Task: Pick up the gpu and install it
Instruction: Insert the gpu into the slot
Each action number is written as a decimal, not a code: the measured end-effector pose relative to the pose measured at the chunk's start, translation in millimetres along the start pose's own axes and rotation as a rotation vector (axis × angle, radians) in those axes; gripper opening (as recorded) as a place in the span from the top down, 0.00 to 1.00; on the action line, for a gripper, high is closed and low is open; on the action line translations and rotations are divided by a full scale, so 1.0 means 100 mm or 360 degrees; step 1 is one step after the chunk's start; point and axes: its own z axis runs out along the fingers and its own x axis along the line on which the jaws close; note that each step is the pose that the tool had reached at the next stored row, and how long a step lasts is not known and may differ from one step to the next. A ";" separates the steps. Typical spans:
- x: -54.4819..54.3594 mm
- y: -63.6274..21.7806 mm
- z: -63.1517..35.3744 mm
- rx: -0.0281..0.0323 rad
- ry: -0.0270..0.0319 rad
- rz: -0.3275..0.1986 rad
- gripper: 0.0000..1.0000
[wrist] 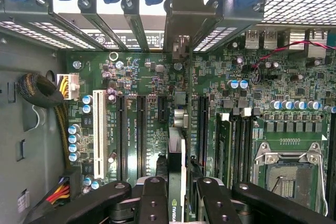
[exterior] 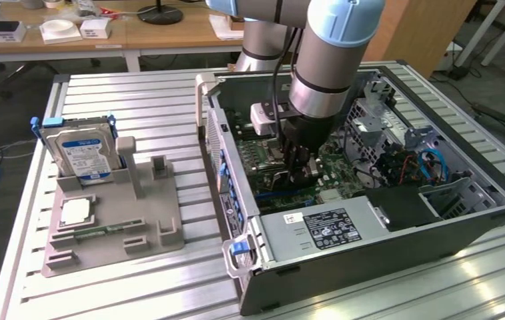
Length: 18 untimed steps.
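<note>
We found the gpu [wrist: 177,177], a thin flat expansion card seen edge-on with a green logo strip along its top edge and a silver metal end bracket [wrist: 181,19] reaching up to the row of blue slot latches at the case's rear wall. It stood upright over the motherboard [wrist: 252,77], a green circuit board crowded with capacitors, in line with the long black expansion slots near the board's rear edge. Whether its contact edge was already seated in a slot or only hovering just above we could not tell.

The black two-fingered gripper [wrist: 176,198] pinched the card from both sides, its fingers [wrist: 153,198] pressed against the card's faces; jaws half closed, clamped on the card.

We judged the step in hand to be the installing: pick-up was done, the card was inside the open dark-grey computer case [exterior: 465,220] and lined up with a slot. The next move, as we read it, called for a straight, even push down along the slot, with the bracket kept square to its opening in the rear wall.

In the exterior view the arm [exterior: 332,60], silver tube with pale blue joint caps, came down nearly vertical into the case's middle, wrist pointing straight at the board. The case lay on its side on the slatted aluminium tabletop [exterior: 137,100], towards the exterior view's right. Well apart, near the tabletop's edge on the exterior view's left, a grey holder tray [exterior: 145,220] carried a boxy silver hard drive with a blue label [exterior: 81,157].
</note>
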 end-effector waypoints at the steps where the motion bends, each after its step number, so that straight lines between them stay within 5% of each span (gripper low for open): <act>1: 0.00 0.000 0.000 0.00000 0.00000 0.0000 0.74; 18: 0.00 0.018 -0.032 0.00002 -0.00001 0.0000 0.74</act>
